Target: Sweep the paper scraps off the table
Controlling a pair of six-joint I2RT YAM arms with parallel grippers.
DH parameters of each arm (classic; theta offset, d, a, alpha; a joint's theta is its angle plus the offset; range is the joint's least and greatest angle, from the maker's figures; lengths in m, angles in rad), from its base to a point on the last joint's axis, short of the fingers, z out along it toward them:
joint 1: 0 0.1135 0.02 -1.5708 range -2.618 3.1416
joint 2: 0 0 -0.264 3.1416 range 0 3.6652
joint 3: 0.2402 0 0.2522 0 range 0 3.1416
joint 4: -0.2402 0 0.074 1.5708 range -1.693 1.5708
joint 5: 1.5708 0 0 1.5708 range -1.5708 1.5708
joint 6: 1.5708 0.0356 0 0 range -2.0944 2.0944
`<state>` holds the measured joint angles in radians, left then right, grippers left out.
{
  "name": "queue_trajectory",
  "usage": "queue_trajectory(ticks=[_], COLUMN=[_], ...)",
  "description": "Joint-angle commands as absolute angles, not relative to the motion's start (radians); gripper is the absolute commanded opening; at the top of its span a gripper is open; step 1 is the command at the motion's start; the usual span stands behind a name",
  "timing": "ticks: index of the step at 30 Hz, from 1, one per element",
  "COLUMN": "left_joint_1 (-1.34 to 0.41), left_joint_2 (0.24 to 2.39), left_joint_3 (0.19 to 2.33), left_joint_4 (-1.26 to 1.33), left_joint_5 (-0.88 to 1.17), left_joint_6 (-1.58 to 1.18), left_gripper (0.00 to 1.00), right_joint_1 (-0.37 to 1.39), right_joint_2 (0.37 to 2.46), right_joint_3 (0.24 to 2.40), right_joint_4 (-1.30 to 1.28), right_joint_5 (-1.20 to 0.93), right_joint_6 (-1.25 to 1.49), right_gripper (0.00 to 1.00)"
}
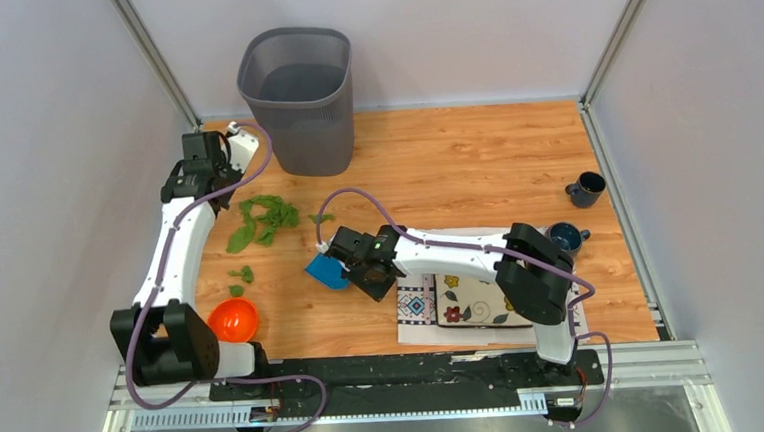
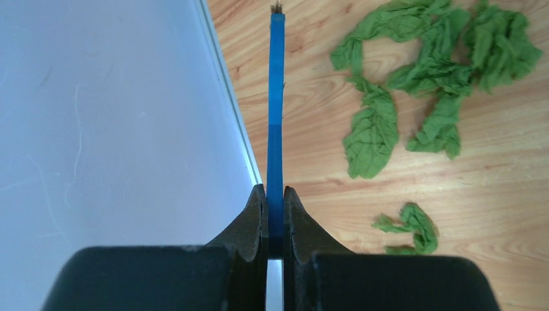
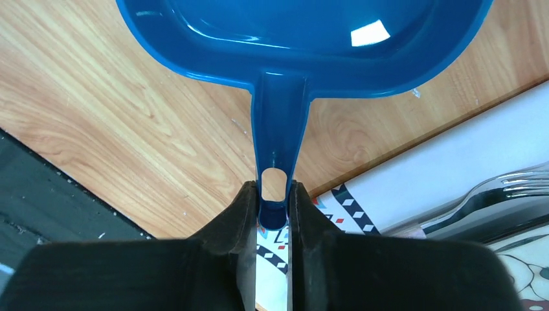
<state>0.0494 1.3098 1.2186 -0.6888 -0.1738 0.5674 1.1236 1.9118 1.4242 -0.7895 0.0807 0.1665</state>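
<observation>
The right gripper's (image 3: 273,214) two fingers are pinched nearly together on the handle end of the one blue dustpan (image 3: 304,39), whose pan lies just ahead of them over the table (image 1: 475,160). One patterned placemat (image 3: 414,188) lies under and to the right of those fingers, with one fork (image 3: 498,191) on it. The left gripper (image 2: 274,201) is clamped tight on one thin blue brush (image 2: 277,97), which is seen edge-on and points ahead. The paper scraps (image 2: 414,84) lie on the table to the right of that brush: one main cluster ahead and one small bit nearer the fingers. One mesh bin (image 1: 298,101) stands just beside the left gripper. Two dark mugs (image 1: 586,189) sit well to the right of the right gripper.
</observation>
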Motion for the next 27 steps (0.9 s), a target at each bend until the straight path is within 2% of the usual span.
queue_trajectory(ticks=[1, 4, 7, 13, 22, 27], left_joint_1=[0.058, 0.060, 0.058, 0.058, -0.031, -0.055], left_joint_2=[1.426, 1.454, 1.445, 1.480, 1.430, 1.410], left_joint_3=[1.258, 1.214, 1.169, 1.227, 1.210, 1.232], left_joint_4=[-0.620, -0.632, -0.673, -0.879, -1.023, -1.075], left_joint_5=[-0.251, -0.223, -0.073, -0.028, 0.254, 0.317], left_joint_6=[0.655, 0.658, 0.628, 0.499, 0.457, 0.446], left_gripper=[0.00, 0.00, 0.00, 0.00, 0.00, 0.00], right_joint_1=[1.124, 1.138, 1.144, 1.163, 1.163, 1.163], right_joint_2=[1.859, 1.852, 1.861, 1.887, 1.933, 1.982], right_joint_3=[1.468, 1.453, 1.445, 1.445, 1.496, 1.522], right_joint_4=[-0.835, -0.818, -0.813, -0.821, -0.830, -0.879], right_joint_5=[0.018, 0.051, 0.069, 0.104, 0.120, 0.135], right_joint_6=[0.138, 0.138, 0.138, 0.121, 0.074, 0.038], right_gripper=[0.00, 0.00, 0.00, 0.00, 0.00, 0.00])
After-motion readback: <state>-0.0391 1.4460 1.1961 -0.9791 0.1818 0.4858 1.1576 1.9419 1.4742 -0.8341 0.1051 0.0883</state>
